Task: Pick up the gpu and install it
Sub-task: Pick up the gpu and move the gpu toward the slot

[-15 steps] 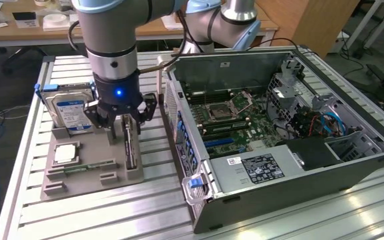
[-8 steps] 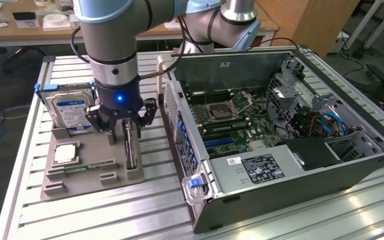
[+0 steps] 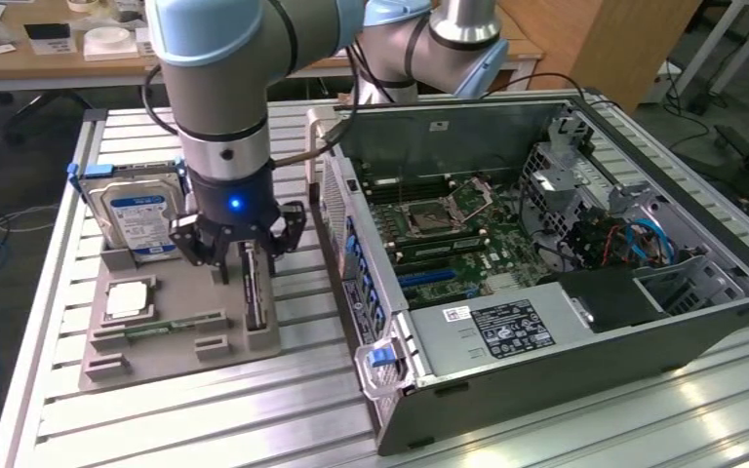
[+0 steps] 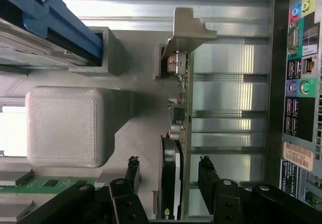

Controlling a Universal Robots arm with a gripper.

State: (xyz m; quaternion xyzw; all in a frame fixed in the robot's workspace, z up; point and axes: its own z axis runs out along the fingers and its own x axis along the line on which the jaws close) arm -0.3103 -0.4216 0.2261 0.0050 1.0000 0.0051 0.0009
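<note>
The gpu (image 3: 255,297) stands on edge in a slot of the grey holder (image 3: 173,366), which rests on the slatted metal table. In the wrist view the gpu (image 4: 184,100) shows its brownish board edge, its dark face and its pale metal bracket (image 4: 188,27) at the far end. My gripper (image 3: 247,255) hangs directly over the card, open. In the wrist view my gripper (image 4: 169,172) straddles the card, one black finger (image 4: 132,169) on each side with a gap to the board. Nothing is held.
A silver hard drive (image 3: 140,219) with a blue-white label stands at the holder's back. A processor (image 3: 128,300) and a green memory stick (image 3: 153,331) lie beside the card. The open computer case (image 3: 544,283) lies at the exterior view's right, its rear port panel (image 4: 302,83) near the card.
</note>
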